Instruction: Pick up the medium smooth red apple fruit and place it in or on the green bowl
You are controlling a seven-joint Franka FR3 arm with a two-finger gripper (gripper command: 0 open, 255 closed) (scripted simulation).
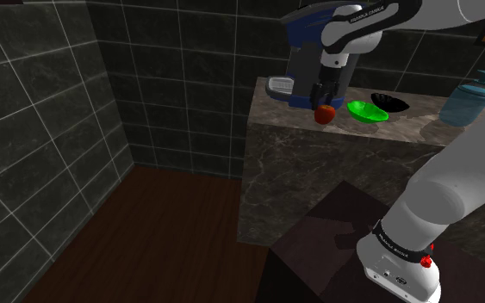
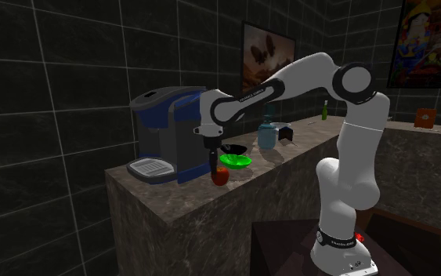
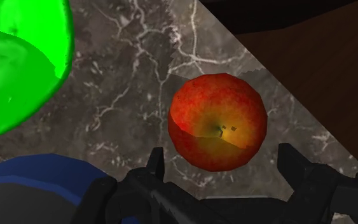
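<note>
A red apple [image 1: 324, 114] [image 2: 221, 177] [image 3: 217, 122] with a yellowish patch sits on the dark marble counter, close to its front edge. My black gripper [image 1: 325, 95] [image 2: 214, 164] [image 3: 223, 156] hangs just above it and is open. One finger stands on each side of the apple, with a small gap at both. The green bowl [image 1: 366, 112] [image 2: 236, 161] [image 3: 18, 57] rests on the counter a short way beyond the apple, toward the shoulder view's right.
A blue and grey coffee machine [image 1: 305, 69] [image 2: 168, 133] stands right behind the gripper. A black bowl [image 1: 391, 103] [image 2: 234, 148] lies past the green one, then a blue jug [image 1: 466, 103] [image 2: 267, 136]. The counter edge [image 3: 279, 95] drops to a wooden floor.
</note>
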